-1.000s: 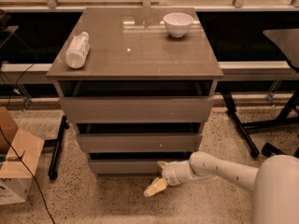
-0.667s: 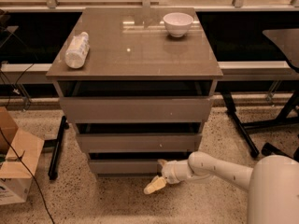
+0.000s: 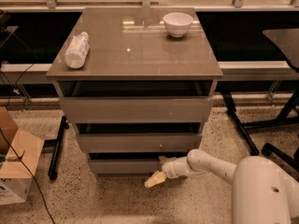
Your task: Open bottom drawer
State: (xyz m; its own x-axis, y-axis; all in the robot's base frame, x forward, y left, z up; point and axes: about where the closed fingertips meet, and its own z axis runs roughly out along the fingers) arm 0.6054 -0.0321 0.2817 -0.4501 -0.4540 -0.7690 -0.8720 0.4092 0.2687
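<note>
A bottle [image 3: 77,50] and a bowl [image 3: 178,24] are sitting high above the gripper [image 3: 156,179] (itself low by the floor); a cardboard box [image 3: 16,167] is resting to its left.

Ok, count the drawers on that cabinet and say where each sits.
3. The top drawer sits just under the tabletop, the middle drawer below it, the bottom drawer lowest, with the gripper at its front.

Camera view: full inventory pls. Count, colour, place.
cabinet: 1, taupe-grey, centre, three drawers
bottom drawer: 1, taupe-grey, lowest, near floor
bottle: 1, whitish, lying on cabinet top, left
bowl: 1, white, cabinet top, back right
cardboard box: 1, brown, floor, left
desk: 1, black, right edge
arm: 1, white, lower right, reaching left
gripper: 1, yellowish, at the bottom drawer's front, right part
</note>
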